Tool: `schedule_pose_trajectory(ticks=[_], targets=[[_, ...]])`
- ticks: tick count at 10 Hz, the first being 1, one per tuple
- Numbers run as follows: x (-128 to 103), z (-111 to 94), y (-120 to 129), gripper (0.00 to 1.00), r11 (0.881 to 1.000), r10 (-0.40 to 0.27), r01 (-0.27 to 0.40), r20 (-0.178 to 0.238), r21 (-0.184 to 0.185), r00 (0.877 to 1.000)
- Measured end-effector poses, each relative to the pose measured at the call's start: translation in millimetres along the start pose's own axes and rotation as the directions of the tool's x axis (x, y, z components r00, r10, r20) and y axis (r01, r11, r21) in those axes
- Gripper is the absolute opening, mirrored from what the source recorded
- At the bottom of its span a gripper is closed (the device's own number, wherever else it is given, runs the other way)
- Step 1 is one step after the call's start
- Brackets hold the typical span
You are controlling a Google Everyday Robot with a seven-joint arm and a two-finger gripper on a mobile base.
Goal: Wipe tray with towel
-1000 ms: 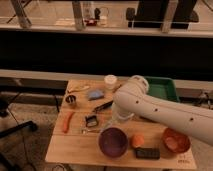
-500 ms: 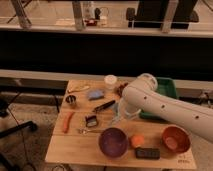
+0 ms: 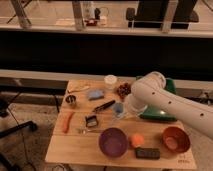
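- The green tray (image 3: 159, 115) sits at the table's (image 3: 75, 149) right rear, mostly hidden behind my arm (image 3: 167, 99).
- The blue towel (image 3: 95, 94), probably folded, lies well left of it.
- My claw (image 3: 121, 111) hangs well above the table beside the tray's left edge; I cannot tell whether it is open or closed.

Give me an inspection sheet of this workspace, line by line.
Surface: wooden table, crowded.
Job's things: green tray at right rear, partly hidden by the arm; blue towel lying left of it, not held.
Clutter: purple bowl, orange bowl, carrot, white cup.
Grippers: pincer well above the table, beside the tray's left edge.
Cables: nothing seen.
Surroundings: dark wall behind.
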Motion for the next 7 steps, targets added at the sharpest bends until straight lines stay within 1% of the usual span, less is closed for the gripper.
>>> schedule_pose_trajectory(ticks=[1, 2, 3, 4, 6, 7], targets=[[-1.0, 3.7, 0.8, 0.0, 0.999, 0.038, -0.037, -0.045, 0.009, 0.998], [3.9, 7.1, -2.4, 0.0, 0.997, 0.076, -0.074, -0.08, 0.024, 0.994], [16.5, 10.4, -6.7, 0.0, 0.993, 0.115, -0.111, -0.107, 0.04, 0.988], [30.8, 12.1, -12.4, 0.0, 0.988, 0.149, -0.143, -0.131, 0.06, 0.98], [56.1, 12.1, -20.4, 0.0, 0.974, 0.215, -0.2, -0.173, 0.103, 0.961], [63.7, 11.5, -20.7, 0.0, 0.97, 0.235, -0.217, -0.185, 0.114, 0.954]])
